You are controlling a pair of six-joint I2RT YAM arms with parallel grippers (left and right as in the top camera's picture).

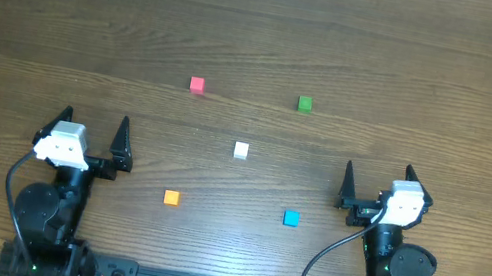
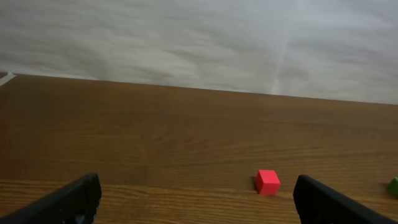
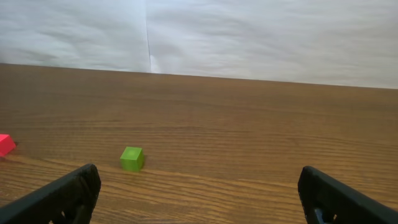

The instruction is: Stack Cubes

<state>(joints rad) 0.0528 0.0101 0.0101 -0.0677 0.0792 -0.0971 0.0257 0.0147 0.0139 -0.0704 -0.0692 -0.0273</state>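
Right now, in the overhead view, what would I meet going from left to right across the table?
The left gripper → red cube → white cube → green cube → right gripper. Left out: the orange cube and the blue cube, which sit almost straight below the red and green ones.

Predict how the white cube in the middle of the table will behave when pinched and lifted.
The white cube looks small with crisp edges, so it is probably stiff and light. Its flat faces suggest it would slide, not roll, if nudged on the smooth wooden table. It sits flat and looks as wide as tall, so tipping seems unlikely.
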